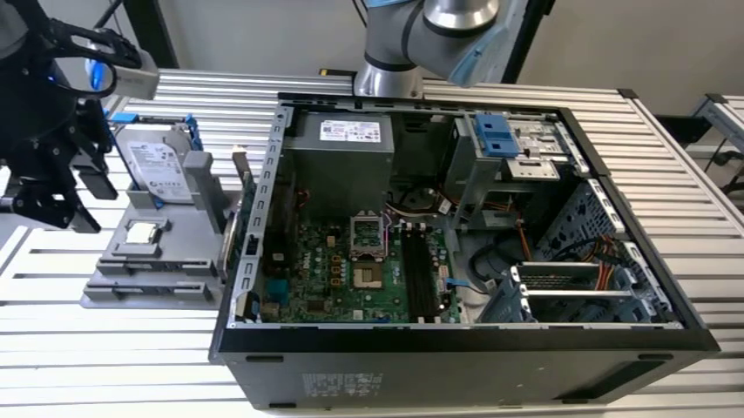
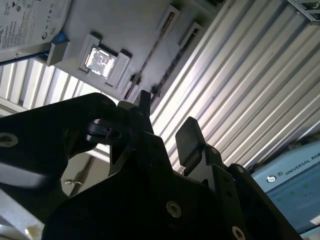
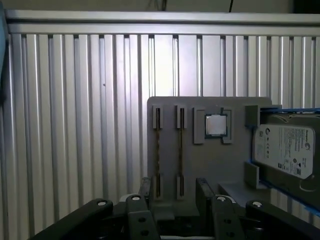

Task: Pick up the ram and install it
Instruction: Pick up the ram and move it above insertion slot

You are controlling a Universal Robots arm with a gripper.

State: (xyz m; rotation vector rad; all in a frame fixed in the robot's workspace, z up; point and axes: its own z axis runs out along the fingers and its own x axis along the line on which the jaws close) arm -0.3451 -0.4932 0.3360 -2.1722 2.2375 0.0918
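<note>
Ram [image 3: 180,150], thin dark stick standing edge-on in grey holder [image 3: 210,160], gripper [image 3: 174,192] spread wide, holding nothing

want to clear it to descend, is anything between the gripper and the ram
Nothing visible. In the first wrist view the open gripper faces the grey holder, and the ram stands edge-up in its slot there with no object across the gap.
</note>
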